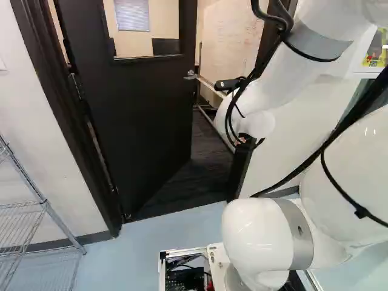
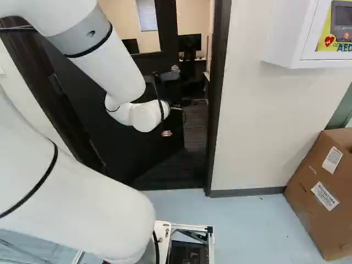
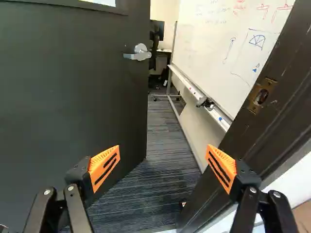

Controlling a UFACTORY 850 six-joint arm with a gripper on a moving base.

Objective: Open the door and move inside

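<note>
My tool (image 3: pixel 163 147) was spread wide, its two orange pads (image 3: pixel 104 167) standing well apart and facing each other, with nothing gripped between them. The door (image 3: pixel 58 97) stood partly open, swung inward from the hinge (image 1: pixel 77 86) on its side edge at the left of the left base view. Its lever handle (image 3: pixel 138 53) sat near the free edge, ahead of the tool and apart from it, so I judged that the latch needed no more turning: the bare strike plate (image 3: pixel 261 95) in the door frame (image 3: pixel 272 121) showed the bolt was out of its seat. One finger lay towards the door and the other towards the frame; whether either touched, I couldn't tell. I took that placing as a way to press the door wider from its near face, where a push would serve and a grip would not. Beyond the free edge lay dark carpet (image 3: pixel 160 133), with a whiteboard (image 3: pixel 218 48) close along the far side of the passage. The base (image 1: pixel 218 257) was outside, on the blue floor (image 2: pixel 247 225), so moving inside remained to be done. The gap looked tight for it, and my arm (image 1: pixel 254 109) could have caught the frame if I drove in before the door swung farther.
</note>
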